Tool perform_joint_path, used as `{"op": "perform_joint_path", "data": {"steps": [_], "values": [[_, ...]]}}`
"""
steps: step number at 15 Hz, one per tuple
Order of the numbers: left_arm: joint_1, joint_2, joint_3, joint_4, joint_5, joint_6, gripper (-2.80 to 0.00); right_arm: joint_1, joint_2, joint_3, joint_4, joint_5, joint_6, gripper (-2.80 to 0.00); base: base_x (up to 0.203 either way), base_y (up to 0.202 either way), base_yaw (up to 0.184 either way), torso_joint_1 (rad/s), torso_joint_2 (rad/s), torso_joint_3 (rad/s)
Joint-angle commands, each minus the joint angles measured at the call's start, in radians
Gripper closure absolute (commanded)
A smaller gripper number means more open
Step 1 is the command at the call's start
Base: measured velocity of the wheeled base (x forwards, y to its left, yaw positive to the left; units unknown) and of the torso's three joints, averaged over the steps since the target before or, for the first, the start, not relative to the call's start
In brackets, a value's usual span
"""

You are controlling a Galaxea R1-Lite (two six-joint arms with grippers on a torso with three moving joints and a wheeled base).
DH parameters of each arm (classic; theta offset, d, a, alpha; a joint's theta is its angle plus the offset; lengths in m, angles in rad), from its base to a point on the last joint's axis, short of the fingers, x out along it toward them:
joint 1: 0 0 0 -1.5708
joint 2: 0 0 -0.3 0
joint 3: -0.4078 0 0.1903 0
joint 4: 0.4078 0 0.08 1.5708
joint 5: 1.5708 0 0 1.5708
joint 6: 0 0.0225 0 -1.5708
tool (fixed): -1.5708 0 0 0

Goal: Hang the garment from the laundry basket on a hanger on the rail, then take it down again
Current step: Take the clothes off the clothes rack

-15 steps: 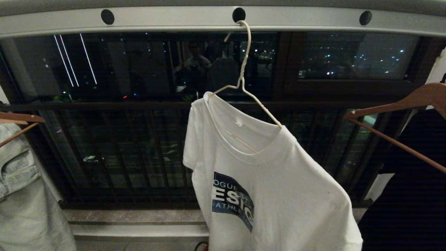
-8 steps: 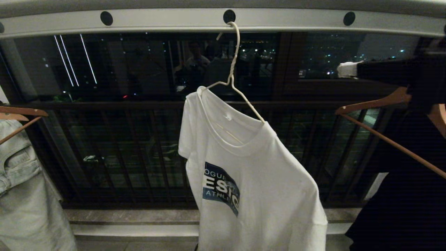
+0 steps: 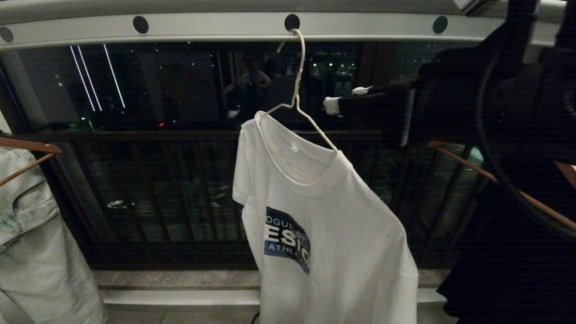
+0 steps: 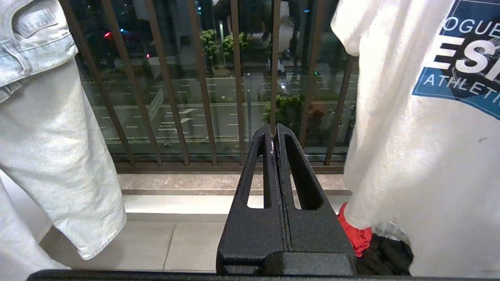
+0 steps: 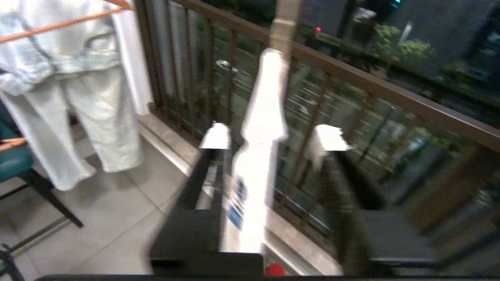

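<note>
The white T-shirt (image 3: 333, 225) with its blue logo hangs on the thin white wire hanger (image 3: 297, 85). The hanger's hook sits in a hole of the pale grey rail (image 3: 216, 27). My right gripper (image 3: 344, 98) reaches in from the right, level with the hanger's neck and just to its right, not touching it. It is open and empty. In the right wrist view the gripper (image 5: 272, 137) frames the T-shirt (image 5: 254, 187), which hangs farther off. My left gripper (image 4: 274, 130) is shut and empty, low down beside the T-shirt (image 4: 410, 156). The laundry basket is hidden.
Pale jeans (image 3: 31, 234) hang on a wooden hanger at the left. At the right, a wooden hanger (image 3: 495, 180) carries a black garment (image 3: 517, 270). The dark balcony railing (image 3: 180, 189) stands behind. A red cloth (image 4: 353, 236) lies under the T-shirt's hem. A teal chair (image 5: 11, 164) stands behind the jeans.
My right arm has risen into the head view from the right and swept left towards the hanger's neck, and its jaws have opened. The left arm has stayed still.
</note>
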Motion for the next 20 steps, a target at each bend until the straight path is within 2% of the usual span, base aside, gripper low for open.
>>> {"op": "perform_joint_path", "data": {"steps": [1,6,11,15,16,20], "values": [[0.000,0.001,0.003,0.000,0.000,0.000,0.00,0.027,0.101,-0.041,-0.042,-0.044,-0.001,-2.80,0.000,0.000,0.000,0.000,0.00,0.000],[0.000,0.001,0.003,0.000,0.000,0.000,0.00,0.023,0.226,-0.124,-0.149,-0.073,-0.008,-2.80,0.000,0.000,0.000,0.000,0.00,0.000],[0.000,0.000,0.003,0.000,0.000,0.000,0.00,-0.049,0.313,-0.227,-0.154,-0.074,-0.012,-2.80,0.000,0.000,0.000,0.000,0.00,0.000],[0.000,0.000,0.003,0.000,0.000,0.000,0.00,-0.074,0.363,-0.268,-0.154,-0.073,-0.032,-2.80,0.000,0.000,0.000,0.000,0.00,0.000],[0.000,0.001,0.003,0.000,0.000,0.000,0.00,-0.077,0.368,-0.276,-0.154,-0.073,-0.032,0.00,0.000,0.000,0.000,0.000,0.00,0.000],[-0.001,0.001,0.003,0.000,0.000,0.000,0.00,-0.083,0.369,-0.274,-0.154,-0.073,-0.032,0.00,0.000,0.000,0.000,0.000,0.00,0.000]]}}
